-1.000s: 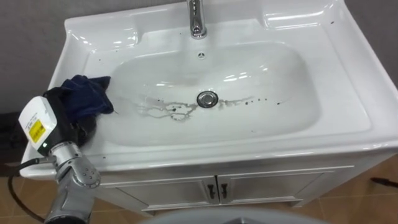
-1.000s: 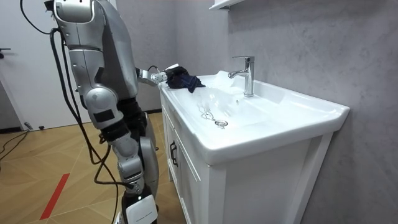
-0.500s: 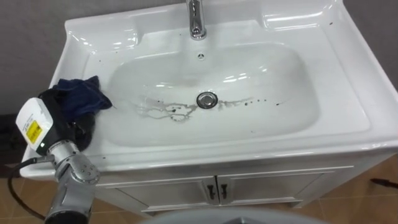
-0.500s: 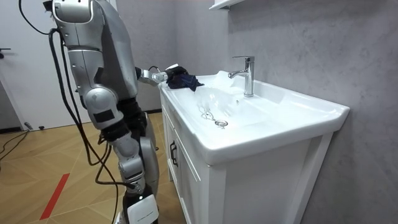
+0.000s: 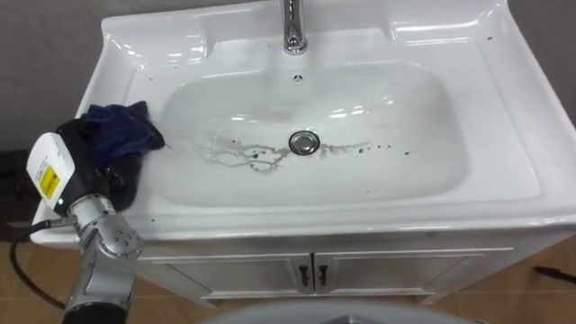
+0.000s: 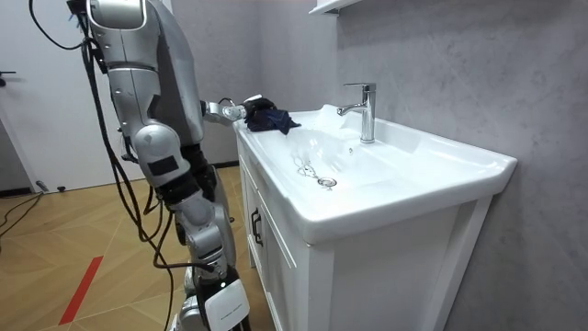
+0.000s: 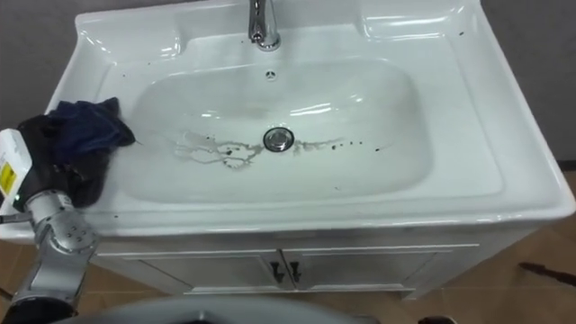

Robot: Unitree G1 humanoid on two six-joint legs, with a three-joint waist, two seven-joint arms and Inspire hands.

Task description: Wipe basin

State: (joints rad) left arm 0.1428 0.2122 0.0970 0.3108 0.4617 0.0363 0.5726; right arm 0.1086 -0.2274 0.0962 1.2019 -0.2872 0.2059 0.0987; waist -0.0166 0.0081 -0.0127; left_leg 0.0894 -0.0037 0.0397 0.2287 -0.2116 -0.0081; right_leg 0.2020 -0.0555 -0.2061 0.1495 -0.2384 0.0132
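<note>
The white basin (image 5: 504, 153) has dark specks and a grey smear around its drain (image 5: 304, 141). A dark blue cloth (image 5: 121, 129) lies bunched on the basin's left rim, just outside the bowl. My left hand (image 5: 101, 175) rests on that rim with its dark fingers curled into the cloth's near side. In the room view the cloth (image 6: 269, 118) sits at the basin's far corner, with my left arm stretched out to it. My right hand (image 6: 190, 180) hangs low beside my hip.
A chrome tap (image 5: 293, 31) stands at the middle of the back rim. The basin tops a white cabinet with two doors (image 5: 310, 274). A grey wall runs behind it. I stand at the basin's front on a wooden floor (image 6: 73, 248).
My left hand and the cloth have stayed in place on the rim. My body has shifted a little at the basin's front, and the eye view has moved with it.
</note>
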